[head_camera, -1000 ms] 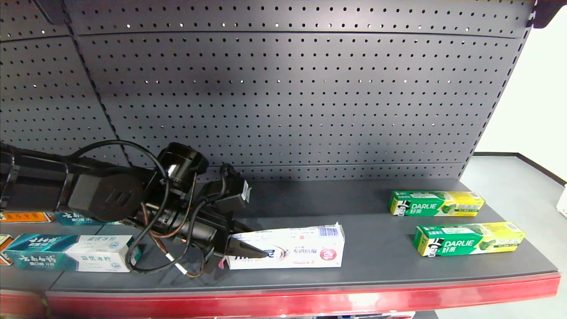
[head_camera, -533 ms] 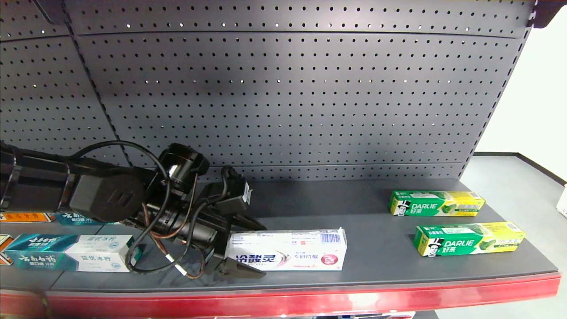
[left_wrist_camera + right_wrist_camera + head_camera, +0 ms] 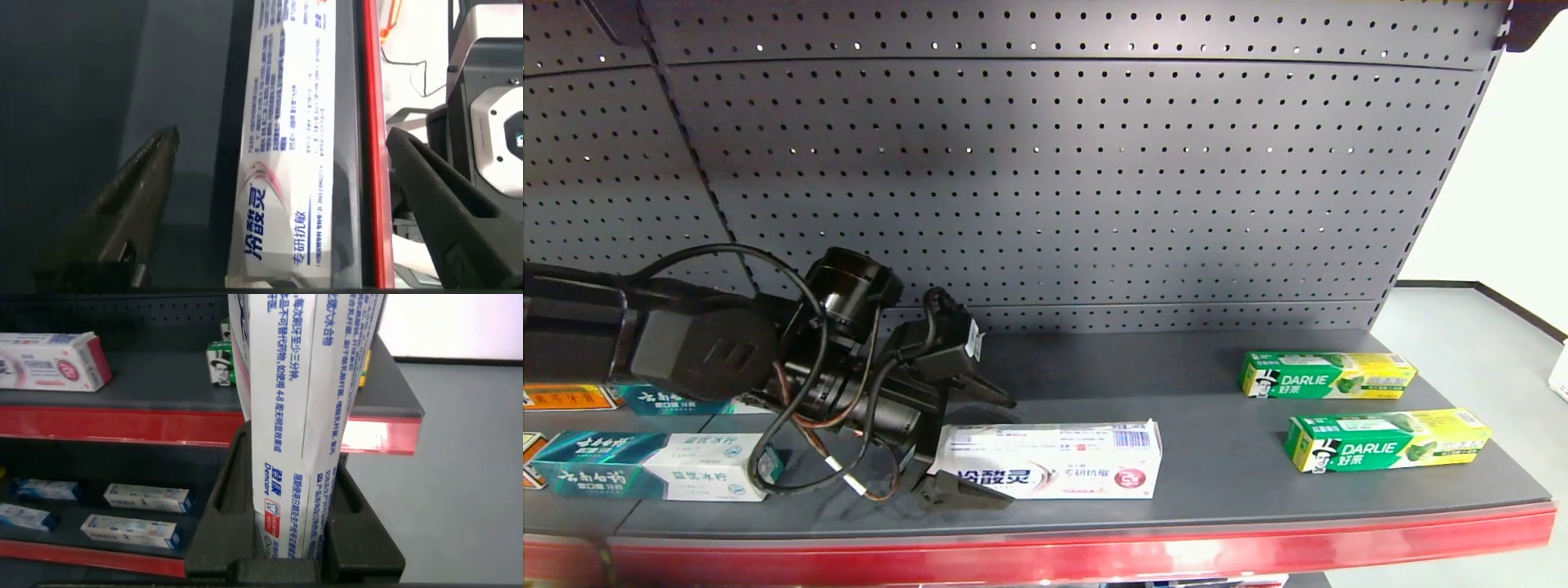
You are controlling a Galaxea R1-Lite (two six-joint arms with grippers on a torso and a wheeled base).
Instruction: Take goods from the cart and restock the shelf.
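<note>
shelf [image 3: 1217,465]: white toothpaste box [image 3: 1049,461] is laid flat near the front edge | left hand [image 3: 1005,452]: is spread wide astride that box's left end, nothing gripped | right hand [image 3: 294,469]: is clamped on a second white box [image 3: 302,392], held upright | rear green box [image 3: 1327,374] and front green box [image 3: 1388,441] are laid at the right end

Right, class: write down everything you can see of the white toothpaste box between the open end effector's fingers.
The white toothpaste box is a long, slim carton, cardboard by its look, with blue lettering, a pink-red mark at one end and a barcode on its upper face. It lies flat on the grey shelf, lengthways along the red front edge. The left end effector is open, its fingers straddling one end with gaps either side; only the shelf seems to touch it.
</note>
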